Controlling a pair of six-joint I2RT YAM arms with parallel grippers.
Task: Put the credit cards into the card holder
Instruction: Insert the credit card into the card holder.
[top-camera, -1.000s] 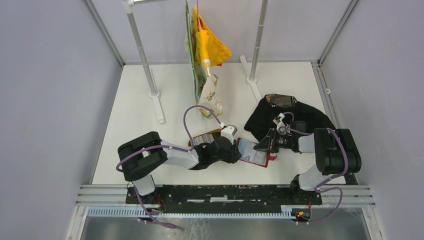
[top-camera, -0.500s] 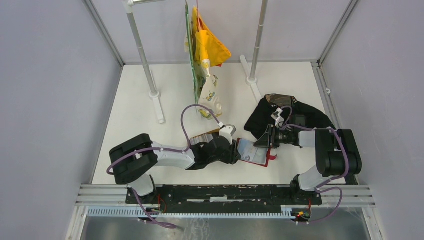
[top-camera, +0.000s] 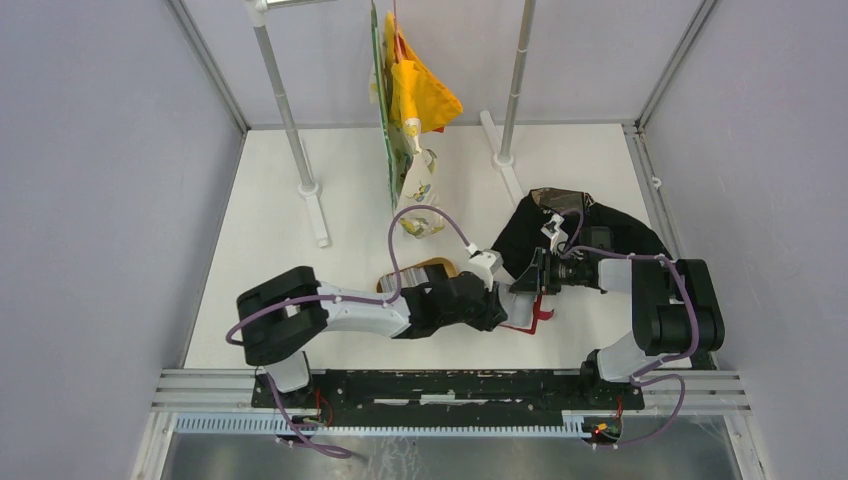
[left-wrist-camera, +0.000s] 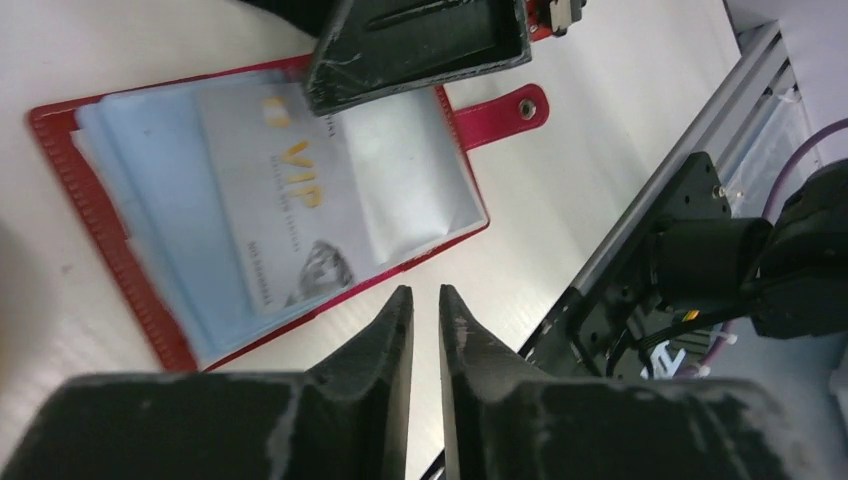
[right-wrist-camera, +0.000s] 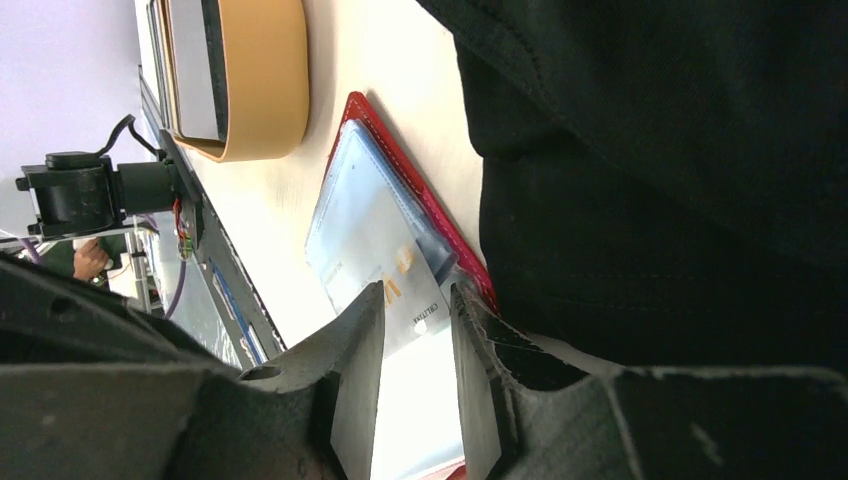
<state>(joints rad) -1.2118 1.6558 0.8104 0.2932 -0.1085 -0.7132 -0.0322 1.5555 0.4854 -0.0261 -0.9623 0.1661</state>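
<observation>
Advanced rightward since the earlier frame: left gripper (left-wrist-camera: 425, 293), jaws narrowly parted, empty. Just ahead of fingertips: open card holder (left-wrist-camera: 105, 215), silver credit card (left-wrist-camera: 290, 220) lying on its pale-blue sleeves (left-wrist-camera: 150, 170). At card's far end: right gripper (right-wrist-camera: 415, 290), jaws parted, straddling it.

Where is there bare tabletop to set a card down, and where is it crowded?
Free: white table between left wall and left white stand foot. Crowded: around open red wallet, hemmed by tan oval tray, black cloth, left end effector, right end effector.
</observation>
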